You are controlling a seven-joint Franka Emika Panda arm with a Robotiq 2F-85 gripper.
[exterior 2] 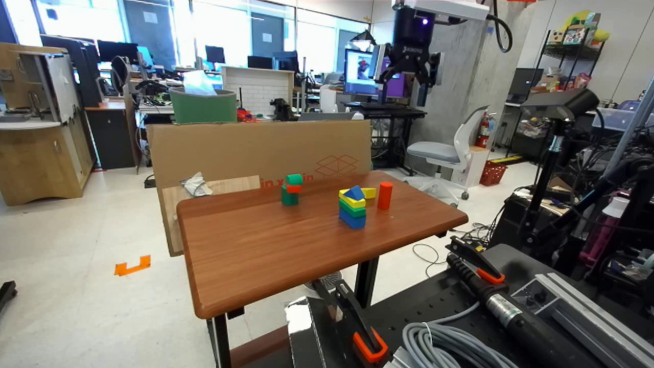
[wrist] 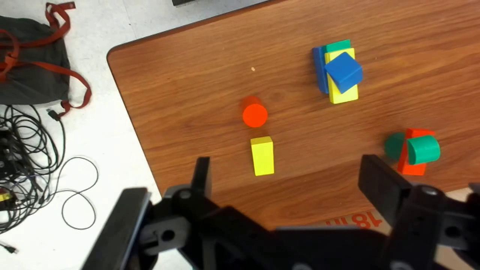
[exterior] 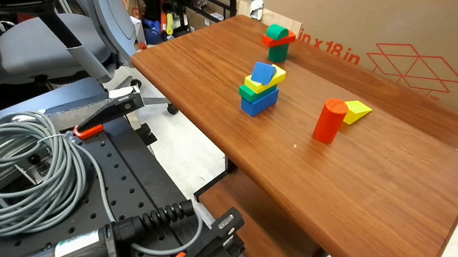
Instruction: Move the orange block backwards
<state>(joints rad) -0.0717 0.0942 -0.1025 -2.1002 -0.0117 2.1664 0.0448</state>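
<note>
Beyond, green bin (exterior 2: 204, 108), something white (exterior 2: 200, 83) protruding, nearer, upright orange block (exterior 2: 384, 196)

Bright windows (exterior 2: 219, 23) (pale floor (exterior 2: 87, 301))

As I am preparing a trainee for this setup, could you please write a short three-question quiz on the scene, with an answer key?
1. True or false: the gripper is open and holds nothing.
2. Multiple choice: what color is the four-piece stack at its very bottom?
A) yellow
B) green
C) blue
3. Short answer: in the wrist view, which piece lies closest to the orange block?

Key:
1. True.
2. C.
3. The lone yellow block.
</note>
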